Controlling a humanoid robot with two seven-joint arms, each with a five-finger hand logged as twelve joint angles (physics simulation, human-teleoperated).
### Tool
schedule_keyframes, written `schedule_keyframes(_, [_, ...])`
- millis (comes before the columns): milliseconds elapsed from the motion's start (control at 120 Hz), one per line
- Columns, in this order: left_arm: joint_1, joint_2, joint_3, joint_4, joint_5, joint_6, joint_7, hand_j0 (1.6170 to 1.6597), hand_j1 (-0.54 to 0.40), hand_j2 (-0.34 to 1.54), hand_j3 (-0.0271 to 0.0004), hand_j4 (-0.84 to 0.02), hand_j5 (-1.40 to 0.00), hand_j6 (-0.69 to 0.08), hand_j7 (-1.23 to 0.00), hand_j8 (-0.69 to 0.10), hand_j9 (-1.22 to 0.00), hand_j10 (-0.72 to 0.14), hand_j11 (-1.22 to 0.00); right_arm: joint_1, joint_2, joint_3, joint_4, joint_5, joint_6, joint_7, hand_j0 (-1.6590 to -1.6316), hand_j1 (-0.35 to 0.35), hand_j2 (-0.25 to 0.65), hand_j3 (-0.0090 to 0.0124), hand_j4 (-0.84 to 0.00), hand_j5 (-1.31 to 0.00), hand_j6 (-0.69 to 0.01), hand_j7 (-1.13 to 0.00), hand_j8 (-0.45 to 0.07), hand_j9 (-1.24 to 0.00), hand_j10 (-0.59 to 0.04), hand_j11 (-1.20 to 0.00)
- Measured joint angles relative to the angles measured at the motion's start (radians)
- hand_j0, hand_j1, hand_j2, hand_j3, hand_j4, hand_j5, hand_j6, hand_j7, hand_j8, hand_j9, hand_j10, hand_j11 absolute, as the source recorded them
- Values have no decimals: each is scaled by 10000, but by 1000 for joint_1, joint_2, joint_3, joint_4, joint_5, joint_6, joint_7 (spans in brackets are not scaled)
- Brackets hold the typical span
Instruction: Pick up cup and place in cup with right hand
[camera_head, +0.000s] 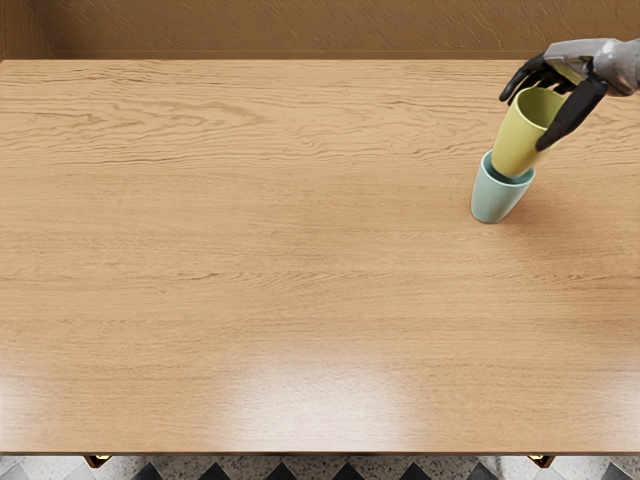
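My right hand (548, 112) comes in from the right edge near the top right and grasps a yellow-green cup (516, 138), thumb on the near side and fingers around the far side. The yellow-green cup is tilted, its rim up and toward the right. Its lower end sits inside the mouth of a light blue cup (492, 200), which stands on the table. How deep the bottom reaches is hidden by the blue cup's wall.
The wooden table (260, 220) fills most of the view, with its front edge along the bottom. A brown wall (300, 28) runs behind the far edge. A patterned floor shows below the front edge.
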Motion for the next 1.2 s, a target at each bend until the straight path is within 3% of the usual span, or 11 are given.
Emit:
schedule_keyframes(725, [0,0,0,0,0,0,0,16581,3490,-1,0,-1,0,-2,0,-1,0,-1,0,-2,0,-3,-1,-1,-16,1,-16542,318,-855,-1,-4111,-5615,-4175,-5482,-2941,-5608,-3401,-5530])
schedule_keyframes(817, [0,0,0,0,0,0,0,16581,3490,-1,0,-1,0,-2,0,-1,0,-1,0,-2,1,-3,-1,-1,-17,1,-16554,311,-768,0,-3862,-5206,-3960,-5112,-3051,-5198,-3492,-5149])
schedule_keyframes(992, [0,0,0,0,0,0,0,16581,3490,0,0,-1,-1,-2,-1,-1,-1,-1,0,-5,3,-19,0,-1,-66,3,-16569,-1122,-442,0,-2291,-3039,-2338,-2997,-1949,-3035,-2130,-3014])
schedule_keyframes(1200, [0,0,0,0,0,0,0,16581,3490,0,0,-1,-1,-2,-1,-1,-1,-1,-1,-7,1,-27,8,-1,-80,4,-16576,-2065,-246,0,-1333,-1728,-1360,-1709,-1212,-1725,-1269,-1717])
